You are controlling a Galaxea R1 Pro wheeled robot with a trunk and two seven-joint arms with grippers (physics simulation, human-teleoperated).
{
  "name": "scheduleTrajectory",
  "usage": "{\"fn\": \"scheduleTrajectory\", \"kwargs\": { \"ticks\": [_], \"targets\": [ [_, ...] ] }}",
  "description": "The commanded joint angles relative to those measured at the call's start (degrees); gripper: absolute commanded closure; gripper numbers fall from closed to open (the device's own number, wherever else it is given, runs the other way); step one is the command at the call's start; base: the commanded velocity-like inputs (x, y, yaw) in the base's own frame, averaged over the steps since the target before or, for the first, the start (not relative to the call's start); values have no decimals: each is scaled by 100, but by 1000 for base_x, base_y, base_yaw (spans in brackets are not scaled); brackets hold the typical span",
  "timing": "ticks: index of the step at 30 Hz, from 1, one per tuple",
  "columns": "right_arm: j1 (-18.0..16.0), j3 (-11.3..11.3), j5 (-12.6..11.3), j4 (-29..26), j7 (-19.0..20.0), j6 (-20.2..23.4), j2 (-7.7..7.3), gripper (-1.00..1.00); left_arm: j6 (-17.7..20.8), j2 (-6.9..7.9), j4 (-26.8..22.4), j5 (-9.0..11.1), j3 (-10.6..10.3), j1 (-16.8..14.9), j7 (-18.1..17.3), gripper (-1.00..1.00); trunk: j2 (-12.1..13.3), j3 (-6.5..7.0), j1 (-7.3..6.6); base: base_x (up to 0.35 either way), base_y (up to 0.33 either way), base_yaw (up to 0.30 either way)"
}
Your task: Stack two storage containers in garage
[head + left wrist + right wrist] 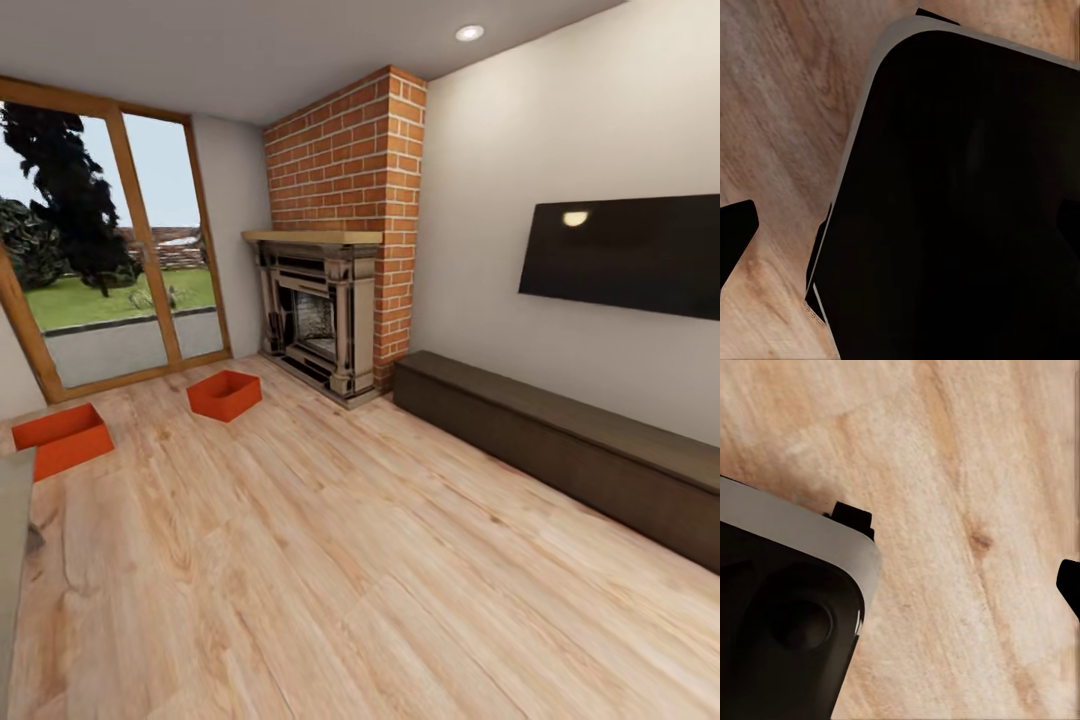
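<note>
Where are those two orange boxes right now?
In the head view, both storage containers sit on the wood floor at left: one between the fireplace and the glass door, the other nearer, at the picture's left edge.

Rounded black robot base (960,202) — pale grey rim.

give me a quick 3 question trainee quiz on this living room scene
1. True or false: the two storage containers sit stacked on each other.
2. Which fixture stands closest to the farther container? A) fireplace B) wall screen C) long low cabinet
3. Fill in: both containers rest on the light ____ floor.

Key: 1 false, they lie apart, side by side near the glass doors. 2 A. 3 wood.
</note>
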Motion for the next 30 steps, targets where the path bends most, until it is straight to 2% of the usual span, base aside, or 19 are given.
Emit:
{"fn": "scheduleTrajectory", "kwargs": {
  "ticks": [1, 13, 18, 30],
  "targets": [
    [-6, 44, -24, 17, -10, -33, 0, -100, -8, -1, -6, 12, 16, 1, 9, -100, -2, -5, 3, 321, 11, 1],
    [-6, 62, 7, 17, -3, -40, -13, -100, 9, 6, -8, 18, 16, 1, 9, -100, -2, -5, 3, 322, 2, 0],
    [-6, 76, 24, 18, -49, 12, 44, -100, 2, 2, -6, 14, 16, 1, 9, -100, -2, -5, 3, 323, 0, 3],
    [-6, 51, -19, 17, -60, -14, 25, -100, -8, 8, -5, 12, 16, 1, 6, -100, -2, -5, 3, 323, 0, 230]
  ]
}}
